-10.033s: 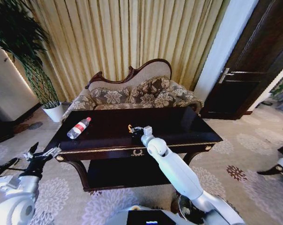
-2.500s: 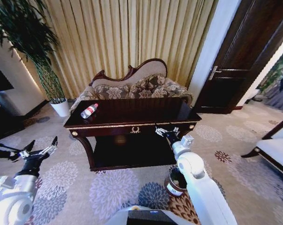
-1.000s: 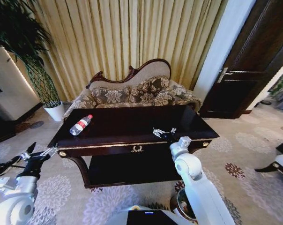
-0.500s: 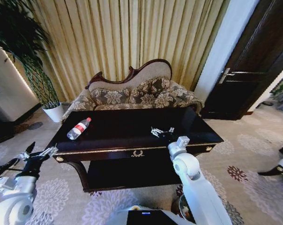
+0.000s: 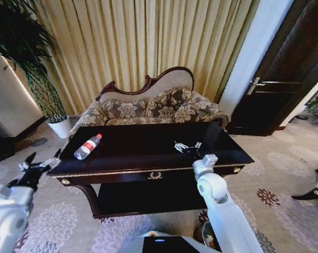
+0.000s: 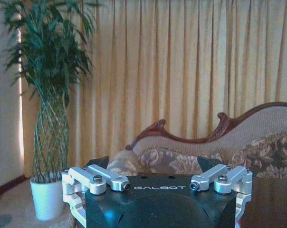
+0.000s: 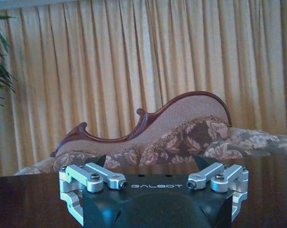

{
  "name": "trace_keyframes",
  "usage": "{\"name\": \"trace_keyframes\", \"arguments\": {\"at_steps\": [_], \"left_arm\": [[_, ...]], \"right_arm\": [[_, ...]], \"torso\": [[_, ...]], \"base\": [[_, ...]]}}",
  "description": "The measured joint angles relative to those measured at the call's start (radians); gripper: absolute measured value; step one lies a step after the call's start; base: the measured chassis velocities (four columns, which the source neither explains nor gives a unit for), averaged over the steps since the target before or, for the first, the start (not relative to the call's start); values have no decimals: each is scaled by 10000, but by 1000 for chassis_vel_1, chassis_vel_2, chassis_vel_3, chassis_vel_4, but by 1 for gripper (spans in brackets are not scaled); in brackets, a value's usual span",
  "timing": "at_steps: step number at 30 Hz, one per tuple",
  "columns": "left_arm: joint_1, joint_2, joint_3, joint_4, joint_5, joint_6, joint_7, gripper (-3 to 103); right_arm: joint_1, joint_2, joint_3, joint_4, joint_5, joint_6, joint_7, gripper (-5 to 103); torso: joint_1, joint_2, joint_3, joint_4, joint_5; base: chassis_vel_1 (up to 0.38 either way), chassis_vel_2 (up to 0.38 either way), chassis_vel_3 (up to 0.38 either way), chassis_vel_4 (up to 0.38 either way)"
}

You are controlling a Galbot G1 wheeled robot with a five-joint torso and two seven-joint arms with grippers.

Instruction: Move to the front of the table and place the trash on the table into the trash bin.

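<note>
The right gripper (image 5: 186,146) was held spread over the table (image 5: 148,138), well apart from the bottle (image 5: 88,146); the left gripper (image 5: 39,164), also spread, was kept beside the table's end

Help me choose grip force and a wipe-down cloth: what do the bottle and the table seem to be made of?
The bottle looks like thin clear plastic: see-through body, red cap, red-white printed label. The table looks like dark wood under a glossy varnish, judging by its mirror-like sheen, with gold trim that may be metal or paint.
</note>
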State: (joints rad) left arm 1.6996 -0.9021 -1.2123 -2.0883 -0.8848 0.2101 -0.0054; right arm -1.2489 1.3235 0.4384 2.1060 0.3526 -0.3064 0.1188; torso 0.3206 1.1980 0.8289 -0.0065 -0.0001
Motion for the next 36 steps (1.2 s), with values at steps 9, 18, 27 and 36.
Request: {"name": "trace_keyframes", "arguments": {"at_steps": [9,18,27,36], "left_arm": [[-1493,1872,485,1400,-1805,2461,23,100],[-2169,2475,884,1613,-2406,4088,234,100],[-3157,2964,1739,2157,-2539,4773,801,100],[-4169,3392,3104,2567,-2502,5080,482,100]], "right_arm": [[-152,71,106,-97,-69,113,0,100],[-131,54,81,-210,-121,126,0,100],[-175,79,110,-282,-233,227,0,100],[-297,112,209,-279,-300,355,0,100]], "torso": [[0,0,1,-1,0],[0,0,0,2,0],[1,0,1,-1,1],[0,0,0,-1,2]], "base": [[0,0,0,0],[0,0,0,0],[0,0,0,0],[0,0,0,0]]}}
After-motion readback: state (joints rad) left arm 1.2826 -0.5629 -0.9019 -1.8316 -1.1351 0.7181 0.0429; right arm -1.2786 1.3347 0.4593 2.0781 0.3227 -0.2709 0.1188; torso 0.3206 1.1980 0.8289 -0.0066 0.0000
